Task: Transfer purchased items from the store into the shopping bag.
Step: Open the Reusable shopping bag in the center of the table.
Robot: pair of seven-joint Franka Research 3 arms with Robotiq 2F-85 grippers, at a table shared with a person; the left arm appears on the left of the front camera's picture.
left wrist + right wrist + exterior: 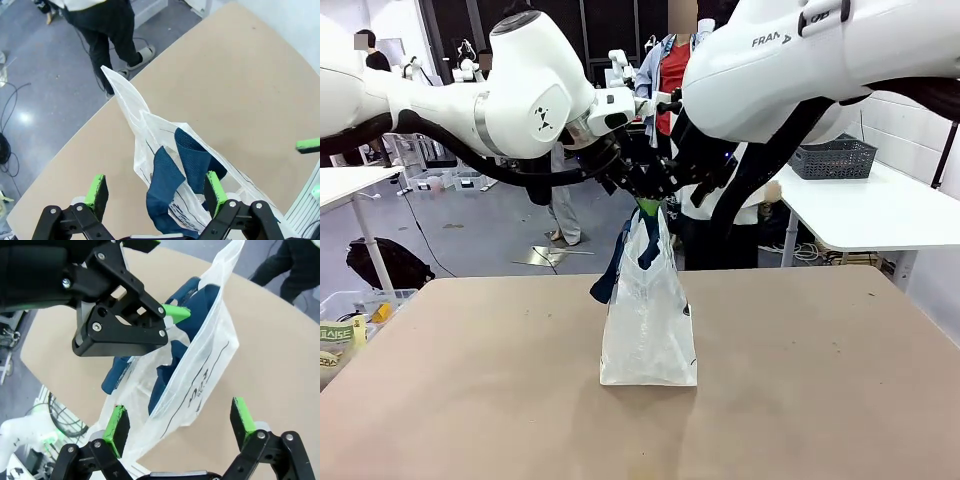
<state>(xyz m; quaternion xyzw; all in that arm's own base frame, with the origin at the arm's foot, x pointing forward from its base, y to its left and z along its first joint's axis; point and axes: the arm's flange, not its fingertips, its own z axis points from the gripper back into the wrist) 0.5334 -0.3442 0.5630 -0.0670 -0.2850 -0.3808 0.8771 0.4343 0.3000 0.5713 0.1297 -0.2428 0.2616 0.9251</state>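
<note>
Left wrist view: straps crowd bag.

a brown table fills the foreground. beyond its far edge stands a person in a red top and a light blue jacket. in the left wrist view, black trousers and a pale slipper show on the grey floor just past the table edge, with a dark cable looping nearby. 2 white tables flank the scene, 1 at left and 1 at right. a black bag lies on the floor at left, near a clear plastic bin.
</note>
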